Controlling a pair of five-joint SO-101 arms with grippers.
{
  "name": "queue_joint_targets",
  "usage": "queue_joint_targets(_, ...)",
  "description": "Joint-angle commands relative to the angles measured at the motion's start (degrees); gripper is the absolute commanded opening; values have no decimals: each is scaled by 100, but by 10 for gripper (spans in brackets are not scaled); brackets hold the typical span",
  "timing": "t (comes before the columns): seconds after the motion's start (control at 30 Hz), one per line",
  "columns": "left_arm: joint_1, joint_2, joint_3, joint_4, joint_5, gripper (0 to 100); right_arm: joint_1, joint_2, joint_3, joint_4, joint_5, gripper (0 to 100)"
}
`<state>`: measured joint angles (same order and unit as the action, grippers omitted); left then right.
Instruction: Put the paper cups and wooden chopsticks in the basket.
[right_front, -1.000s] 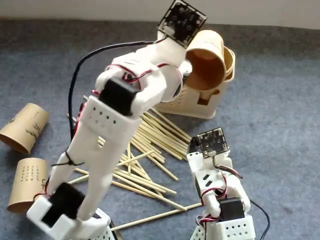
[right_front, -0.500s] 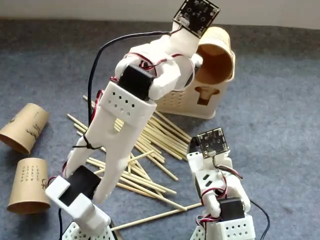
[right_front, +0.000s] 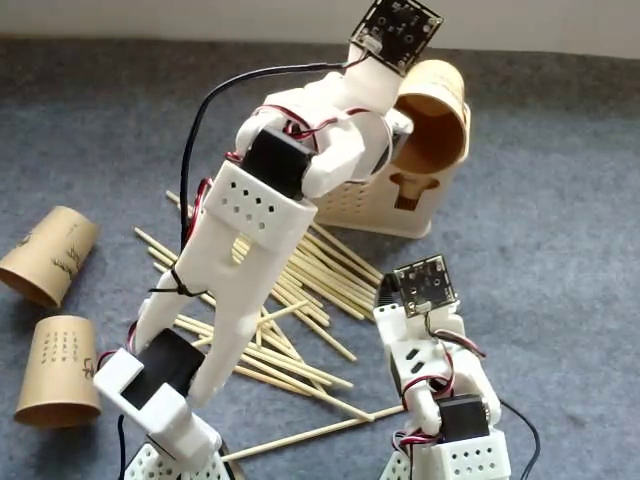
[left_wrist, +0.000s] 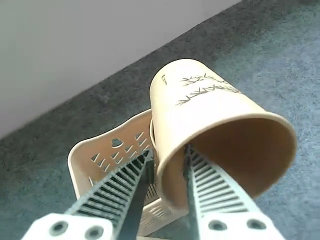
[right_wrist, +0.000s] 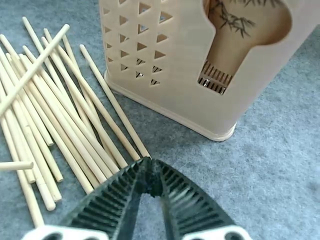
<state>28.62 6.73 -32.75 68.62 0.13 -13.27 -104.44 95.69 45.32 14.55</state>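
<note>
Paper cup (right_front: 436, 122) tilted above beige basket (right_front: 372, 206)

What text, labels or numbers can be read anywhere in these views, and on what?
No text can be read.
Held paper cup: dark brush-like marks, no legible words.
Nearest lying paper cup: rows of tiny print, too small to read.
Basket: cut-out holes, no lettering.

Matt paper cup (left_wrist: 215, 115); smooth plastic basket (right_wrist: 170, 75); bare wooden chopsticks (right_wrist: 60, 120); fuzzy grey carpet (right_wrist: 280, 165)
</note>
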Motion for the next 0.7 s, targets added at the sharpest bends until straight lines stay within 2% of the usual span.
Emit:
queue_joint_targets(0.0, 92, -259, -532, -114, 615, 116, -31, -22, 567, -145, 202, 9)
queue_joint_targets(0.13, 92, -259, -752, -396, 949, 116, -40, -22, 567, -145, 246, 9)
queue_joint_targets(0.4, 92, 13, -593, -1319, 958, 113, -40, -22, 567, -145, 264, 9)
queue_joint_targets(0.67, 92, 558, -602, -1451, 958, 112, -40, -13, 567, -145, 281, 9)
